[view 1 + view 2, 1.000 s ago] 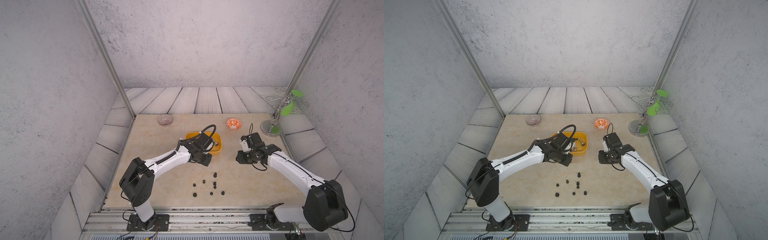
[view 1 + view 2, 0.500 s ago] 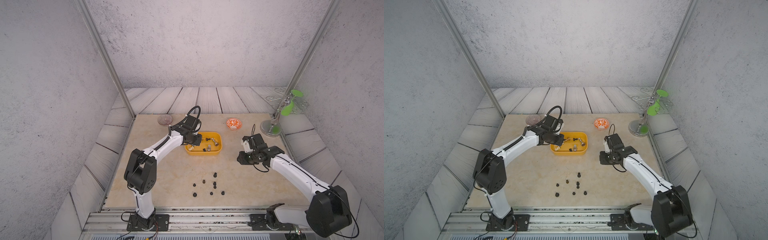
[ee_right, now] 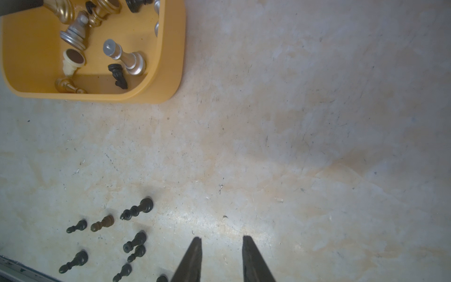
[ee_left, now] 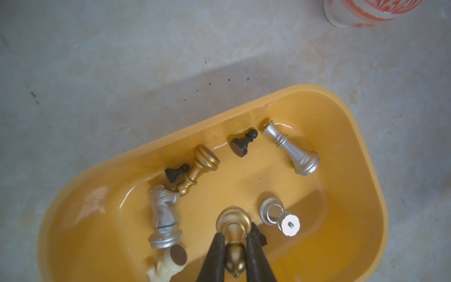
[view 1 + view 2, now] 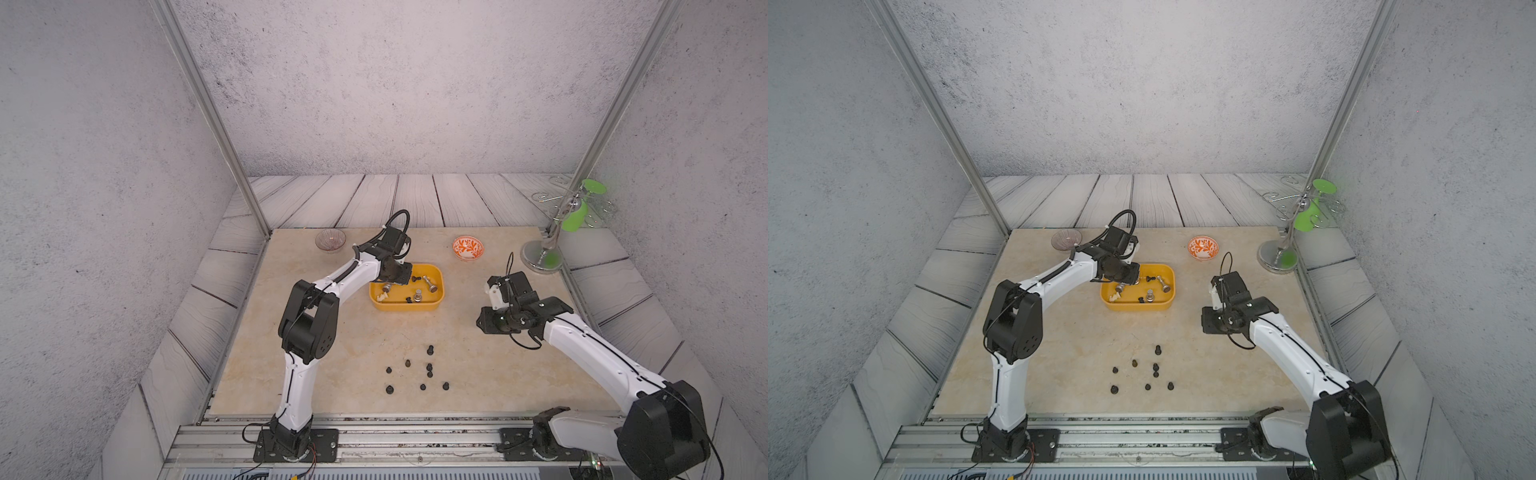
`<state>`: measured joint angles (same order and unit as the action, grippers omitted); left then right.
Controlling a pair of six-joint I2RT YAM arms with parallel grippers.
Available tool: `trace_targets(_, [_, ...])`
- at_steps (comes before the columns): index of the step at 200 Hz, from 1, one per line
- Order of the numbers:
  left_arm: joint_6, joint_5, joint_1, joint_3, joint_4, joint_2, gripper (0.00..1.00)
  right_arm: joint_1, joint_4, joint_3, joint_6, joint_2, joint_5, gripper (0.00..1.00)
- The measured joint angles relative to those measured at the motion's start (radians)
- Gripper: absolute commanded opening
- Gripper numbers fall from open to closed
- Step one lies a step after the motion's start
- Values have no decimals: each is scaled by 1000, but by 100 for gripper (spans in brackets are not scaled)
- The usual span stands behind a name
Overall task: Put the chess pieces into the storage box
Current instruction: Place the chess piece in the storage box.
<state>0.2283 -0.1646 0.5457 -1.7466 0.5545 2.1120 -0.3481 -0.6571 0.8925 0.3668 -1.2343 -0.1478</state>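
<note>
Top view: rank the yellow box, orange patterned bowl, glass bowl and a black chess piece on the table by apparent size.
Largest: yellow box.
Next: orange patterned bowl and glass bowl, which look about equal, so I won't rank them.
Smallest: black chess piece.

This is a robotics lab test cell. Grey speckled backdrop panels point(image 5: 395, 83) hang between slanted aluminium posts point(image 5: 208, 112). A left arm point(image 5: 297, 386) and a right arm point(image 5: 594, 353) are bolted to a slotted metal rail point(image 5: 415, 434) along the near edge of the desk point(image 5: 478, 374), which sits on printed wood-plank sheeting point(image 5: 415, 199).
</note>
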Motion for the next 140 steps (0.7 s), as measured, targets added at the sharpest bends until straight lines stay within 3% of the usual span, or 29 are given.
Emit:
trace_targets(56, [19,-41,0,-29,-21,95,24,1,-22,-2,0,40,1,31])
trace_targets(140, [34,-50,0,25,-67,19,26,1,-28,-2,0,45,1,31])
